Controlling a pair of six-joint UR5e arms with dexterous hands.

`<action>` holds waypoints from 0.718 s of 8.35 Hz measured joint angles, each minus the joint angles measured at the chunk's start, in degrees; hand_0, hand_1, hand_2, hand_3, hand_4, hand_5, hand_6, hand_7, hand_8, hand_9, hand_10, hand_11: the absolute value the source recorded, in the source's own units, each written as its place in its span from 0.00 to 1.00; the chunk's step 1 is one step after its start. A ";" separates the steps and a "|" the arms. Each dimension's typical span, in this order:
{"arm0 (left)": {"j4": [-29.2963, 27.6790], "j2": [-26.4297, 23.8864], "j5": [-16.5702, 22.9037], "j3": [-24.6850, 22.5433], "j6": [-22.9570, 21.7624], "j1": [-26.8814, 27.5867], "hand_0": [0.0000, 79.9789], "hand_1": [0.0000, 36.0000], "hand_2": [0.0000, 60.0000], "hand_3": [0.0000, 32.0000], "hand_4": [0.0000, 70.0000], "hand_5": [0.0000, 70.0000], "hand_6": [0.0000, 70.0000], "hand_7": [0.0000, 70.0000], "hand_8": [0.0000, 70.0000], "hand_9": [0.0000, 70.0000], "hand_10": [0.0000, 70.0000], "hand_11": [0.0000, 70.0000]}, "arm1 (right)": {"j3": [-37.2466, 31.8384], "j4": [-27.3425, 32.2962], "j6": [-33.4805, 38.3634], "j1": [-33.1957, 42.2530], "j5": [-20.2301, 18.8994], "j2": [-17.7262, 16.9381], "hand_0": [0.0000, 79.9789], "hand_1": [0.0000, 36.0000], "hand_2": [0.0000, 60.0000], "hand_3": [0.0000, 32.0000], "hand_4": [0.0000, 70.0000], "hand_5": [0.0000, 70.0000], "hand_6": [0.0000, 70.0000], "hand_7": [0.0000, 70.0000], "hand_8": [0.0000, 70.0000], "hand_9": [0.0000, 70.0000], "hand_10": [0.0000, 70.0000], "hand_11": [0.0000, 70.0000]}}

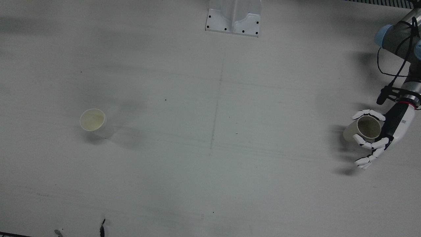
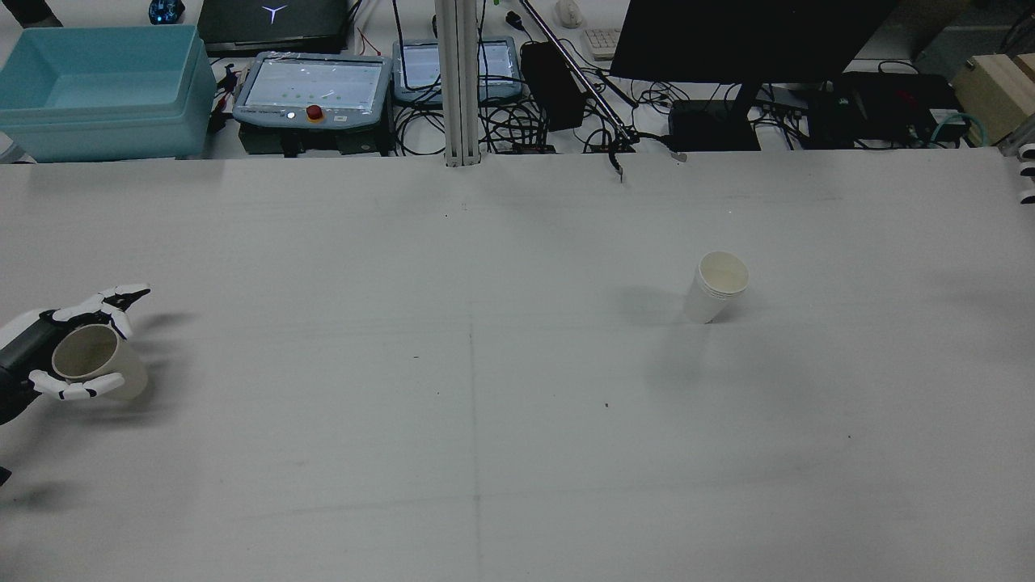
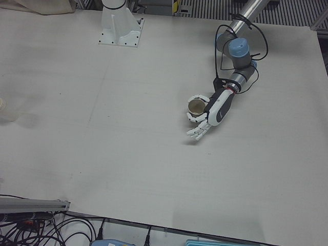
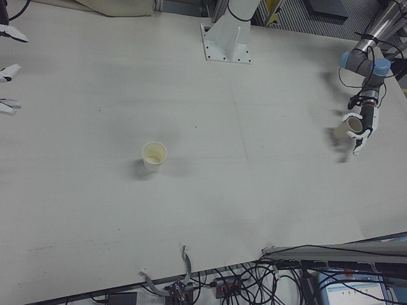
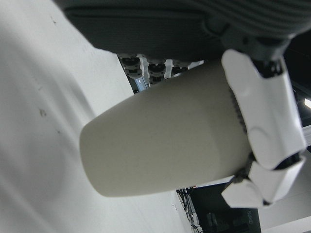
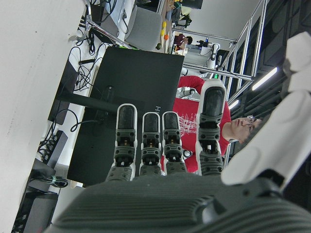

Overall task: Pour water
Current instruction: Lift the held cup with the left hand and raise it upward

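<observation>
1. At the far right of the front view, the left hand (image 1: 378, 138) wraps a tan paper cup (image 1: 363, 130), fingers curled around its wall near the rim. The cup's mouth shows as an open circle, tipped a little.
2. Seen from the left hand view, the held cup fills the middle of the frame, its base clear of the white table (image 1: 210, 164), so it seems lifted or nearly so.
3. At the left of the front view, a second paper cup (image 1: 93, 121) stands upright on the table, well apart from the held one.
4. At the upper left edge of the right-front view, the right hand (image 4: 7, 70) shows only as a few white fingertips. In the right hand view its fingers stand straight and spread, holding nothing.
5. Whether the held cup contains water cannot be told.
6. Risks, as a judgement: the long carry across the table could slosh liquid if the cup tilts further; a tight squeeze could buckle the thin wall; a loose hold could let it slip; pouring off-centre could miss or topple the light standing cup.
</observation>
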 measured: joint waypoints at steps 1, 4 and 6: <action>2.91 -0.61 0.03 -1.28 -3.29 -0.23 0.57 1.00 1.00 0.00 0.57 1.00 0.13 0.28 0.11 0.18 0.06 0.11 | -0.87 0.26 -0.81 -0.03 -0.06 0.99 0.52 0.26 0.32 0.00 0.34 0.39 0.15 0.10 0.02 0.00 0.03 0.06; 16.14 -9.04 -0.01 -3.79 -13.79 -0.50 0.57 1.00 1.00 0.00 0.58 1.00 0.13 0.29 0.11 0.18 0.07 0.12 | -15.63 9.77 -9.73 -2.30 0.03 7.49 0.51 0.29 0.34 0.00 0.30 0.25 0.07 0.00 0.00 0.00 0.00 0.00; 21.95 -13.74 0.03 -5.16 -17.04 -0.52 0.56 1.00 1.00 0.00 0.57 1.00 0.13 0.28 0.12 0.19 0.07 0.12 | -22.31 15.68 -16.64 -3.15 0.15 9.65 0.51 0.30 0.32 0.00 0.27 0.15 0.03 0.00 0.00 0.00 0.00 0.00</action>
